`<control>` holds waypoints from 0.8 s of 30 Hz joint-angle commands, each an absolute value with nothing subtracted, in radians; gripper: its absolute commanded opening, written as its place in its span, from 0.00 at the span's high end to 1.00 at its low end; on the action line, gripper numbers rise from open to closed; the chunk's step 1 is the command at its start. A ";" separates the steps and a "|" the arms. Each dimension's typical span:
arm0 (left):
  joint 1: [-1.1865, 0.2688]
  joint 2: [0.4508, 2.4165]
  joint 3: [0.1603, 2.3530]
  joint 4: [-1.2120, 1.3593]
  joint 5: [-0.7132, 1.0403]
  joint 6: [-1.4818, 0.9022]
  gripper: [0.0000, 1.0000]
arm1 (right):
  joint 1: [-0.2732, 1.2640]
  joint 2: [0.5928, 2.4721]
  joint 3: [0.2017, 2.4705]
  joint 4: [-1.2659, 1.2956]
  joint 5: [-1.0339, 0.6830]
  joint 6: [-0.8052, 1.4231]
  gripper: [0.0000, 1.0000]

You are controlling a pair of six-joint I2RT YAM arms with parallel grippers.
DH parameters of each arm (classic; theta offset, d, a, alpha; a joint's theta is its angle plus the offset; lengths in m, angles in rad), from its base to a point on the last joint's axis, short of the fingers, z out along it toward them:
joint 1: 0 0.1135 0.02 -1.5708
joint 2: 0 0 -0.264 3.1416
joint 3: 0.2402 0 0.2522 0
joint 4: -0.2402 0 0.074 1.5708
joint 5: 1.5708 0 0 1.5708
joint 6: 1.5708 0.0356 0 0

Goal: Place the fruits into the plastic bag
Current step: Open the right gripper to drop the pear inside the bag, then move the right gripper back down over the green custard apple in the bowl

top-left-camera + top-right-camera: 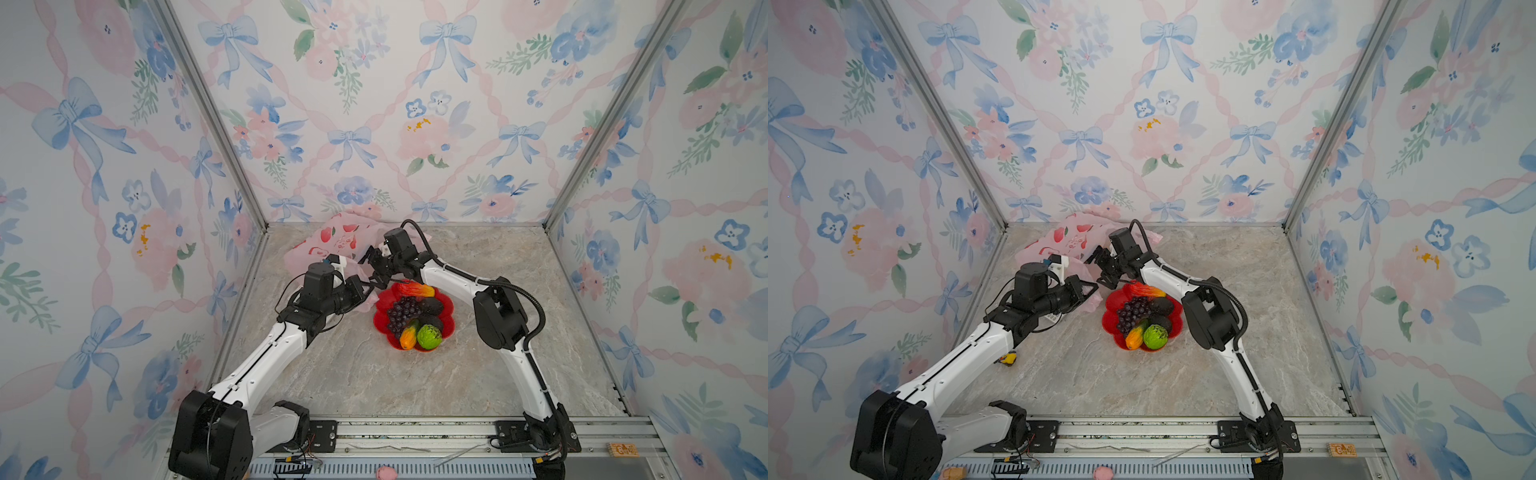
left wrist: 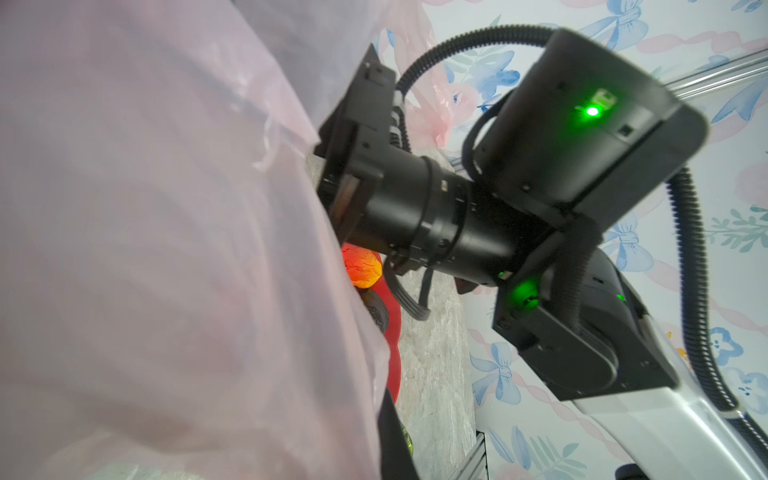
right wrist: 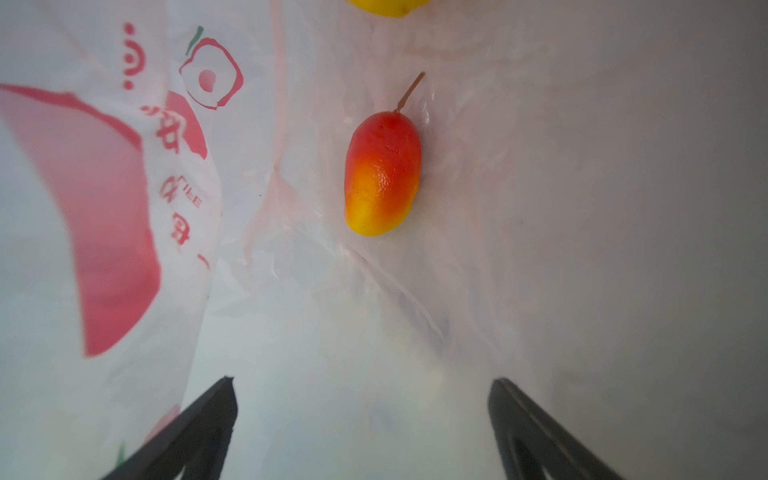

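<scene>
Here, at the table's (image 1: pixel 457 374) far edge, the right gripper (image 3: pixel 363 380) gapes empty inside the bag (image 1: pixel 332 241), mango (image 3: pixel 382 174) lying lengthwise ahead, clear of it; left gripper (image 1: pixel 365 287) pinches the rim.

In the left wrist view, the blurred film of the plastic bag (image 2: pixel 166 249) is hiding part of the fingers of the left gripper (image 1: pixel 370 286). Past the film we are seeing only slivers of a mango (image 2: pixel 360 266), a dark oval (image 2: pixel 376 313) and the red plate (image 2: pixel 394 336). In the right wrist view, the edge is cutting off a yellow fruit (image 3: pixel 388 6) and the right gripper (image 3: pixel 365 388) behind its tips. In a top view, a yellow-black thing (image 1: pixel 1008 358) on the left is showing too small for us to name. At the near edge, a pink thing (image 1: pixel 385 473) is being cut off.
</scene>
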State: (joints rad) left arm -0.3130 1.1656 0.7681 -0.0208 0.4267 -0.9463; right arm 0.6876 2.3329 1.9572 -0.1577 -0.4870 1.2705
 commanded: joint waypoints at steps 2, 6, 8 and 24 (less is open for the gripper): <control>-0.296 1.140 0.747 0.011 0.428 -0.946 1.00 | 0.654 2.199 1.878 -0.212 -0.503 1.173 0.04; -0.285 1.144 0.747 0.021 0.432 -0.949 1.00 | 0.627 2.094 1.820 -0.321 -0.499 1.078 0.04; -0.280 1.150 0.750 0.020 0.436 -0.949 1.00 | 0.612 2.041 1.809 -0.405 -0.490 1.013 0.04; -0.265 1.156 0.743 0.020 0.444 -0.934 1.00 | 0.581 1.788 1.946 -1.401 -0.237 0.455 0.04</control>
State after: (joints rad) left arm -0.2741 1.1656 0.7609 0.0055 0.4278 -0.9459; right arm 0.5629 1.8114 1.9385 -1.1568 -0.3008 0.5732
